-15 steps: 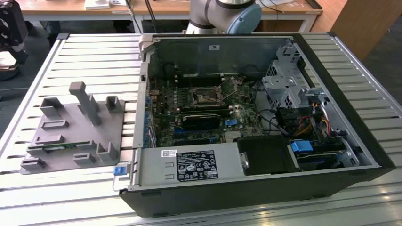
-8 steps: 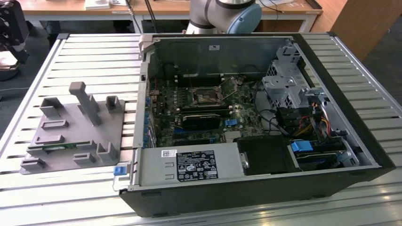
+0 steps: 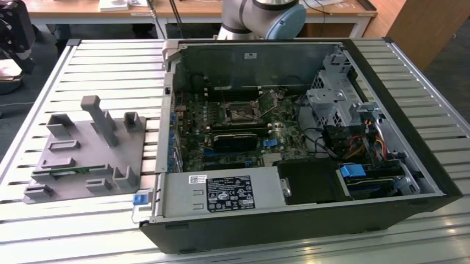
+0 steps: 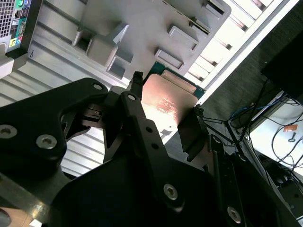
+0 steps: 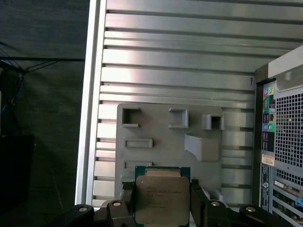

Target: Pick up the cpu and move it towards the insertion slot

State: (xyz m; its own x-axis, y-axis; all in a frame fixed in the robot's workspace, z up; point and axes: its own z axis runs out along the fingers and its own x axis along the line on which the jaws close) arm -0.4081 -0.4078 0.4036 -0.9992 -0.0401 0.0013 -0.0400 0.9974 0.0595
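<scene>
The gripper [image 5: 162,202] has its jaws closed on the cpu [image 5: 162,198], one black finger [image 5: 124,204] pressed against each of two opposite edges of the chip, silvery top facing the camera and green rim showing at one side. In the second wrist view the same grip shows: the cpu [image 4: 169,100] sits clamped in the gripper [image 4: 166,94]. The chip is over the grey fixture [image 5: 165,135], at the fixture's edge; it is lifted off the fixture. In the exterior view the grey fixture [image 3: 81,157] rests on the slatted table [image 3: 110,60] near the exterior view's left edge, just beside the open computer case [image 3: 294,220]. The insertion slot [image 3: 240,113] lies inside that case on the motherboard [image 3: 220,132], well apart from the fixture.
</scene>
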